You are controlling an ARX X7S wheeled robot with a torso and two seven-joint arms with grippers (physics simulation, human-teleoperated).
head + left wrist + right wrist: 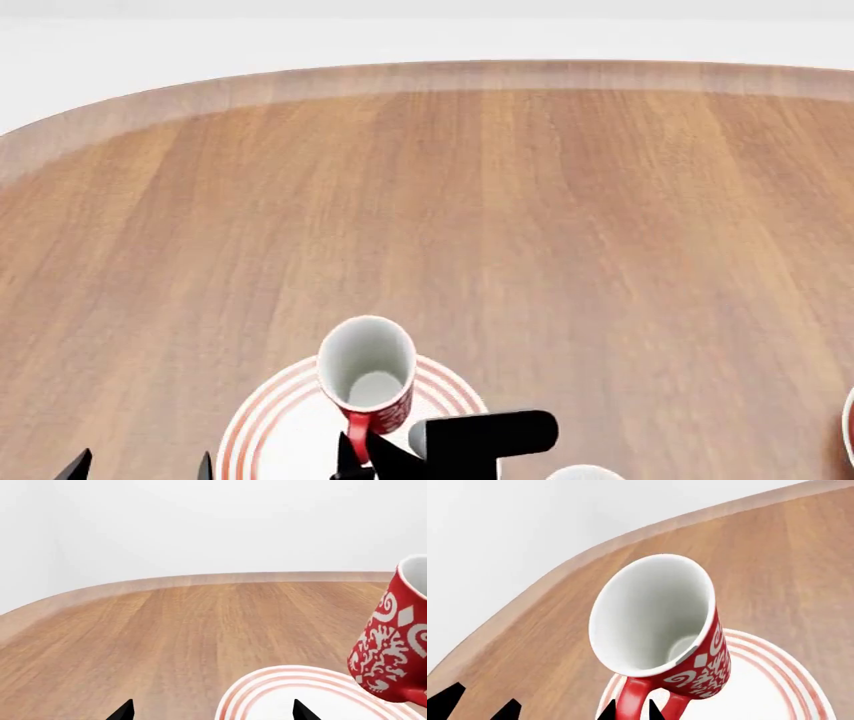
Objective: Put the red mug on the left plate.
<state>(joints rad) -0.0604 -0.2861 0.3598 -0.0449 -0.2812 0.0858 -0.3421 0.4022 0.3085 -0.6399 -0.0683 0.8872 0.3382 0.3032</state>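
Observation:
The red mug (370,385) with white scrollwork is tilted over the left plate (267,425), a white plate with red rings at the table's near edge. My right gripper (630,711) is shut on the mug's red handle (630,697), one black fingertip on each side; it also shows in the head view (358,462). I cannot tell whether the mug's base touches the plate. My left gripper (213,712) is open and empty, just left of the plate (280,690), with the mug (393,645) off to one side. Its tips show in the head view (140,468).
The wooden table (534,220) stretches far ahead to a rounded far edge. The rim of the other ringed plate (849,430) peeks in at the right edge. A white rim (583,471) of another item shows at the bottom, right of my right arm (481,435).

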